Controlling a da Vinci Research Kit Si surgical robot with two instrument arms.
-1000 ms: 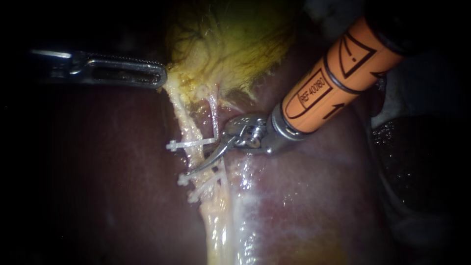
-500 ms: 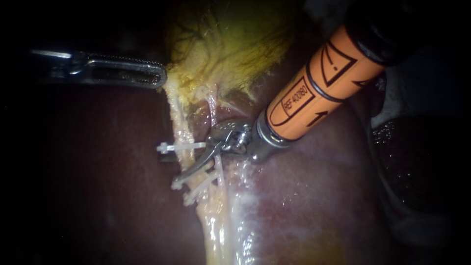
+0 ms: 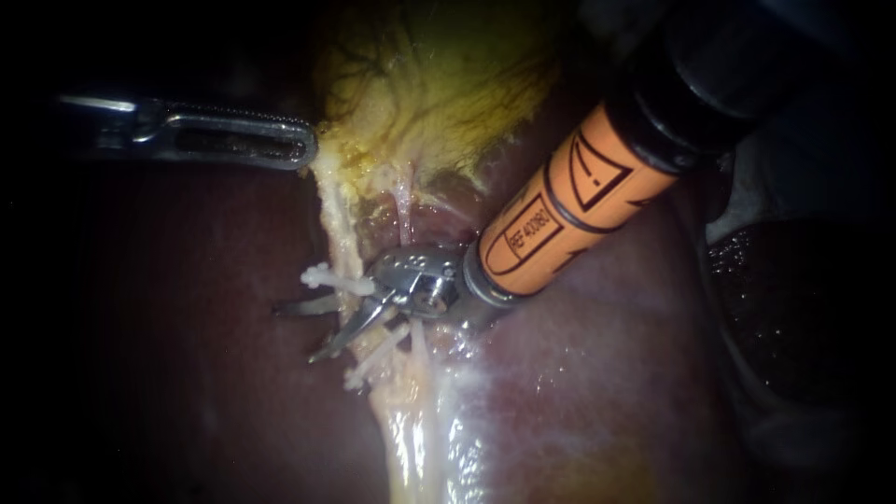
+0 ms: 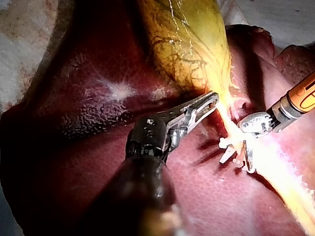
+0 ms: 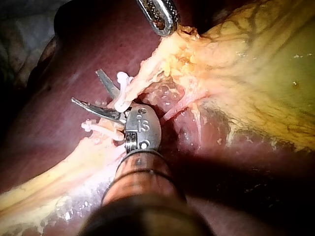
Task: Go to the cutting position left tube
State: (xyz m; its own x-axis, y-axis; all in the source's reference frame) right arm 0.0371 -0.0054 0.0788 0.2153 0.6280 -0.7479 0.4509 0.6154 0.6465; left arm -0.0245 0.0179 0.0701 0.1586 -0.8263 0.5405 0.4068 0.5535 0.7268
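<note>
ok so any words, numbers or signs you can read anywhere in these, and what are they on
Orange sleeve of the right instrument: printed marks, instrument markings that I do not read off.
Metal wrist behind its open jaws: small stamped marks, likewise not read off.
Left instrument, clips, gallbladder, liver: no text on any of them.

Right instrument's [image 3: 299, 331] open jaws straddle the left tube [image 3: 338, 229] between clips [image 3: 327, 277]; left instrument's [image 3: 308, 149] tip lies above, at the gallbladder [image 3: 439, 84] edge
</note>
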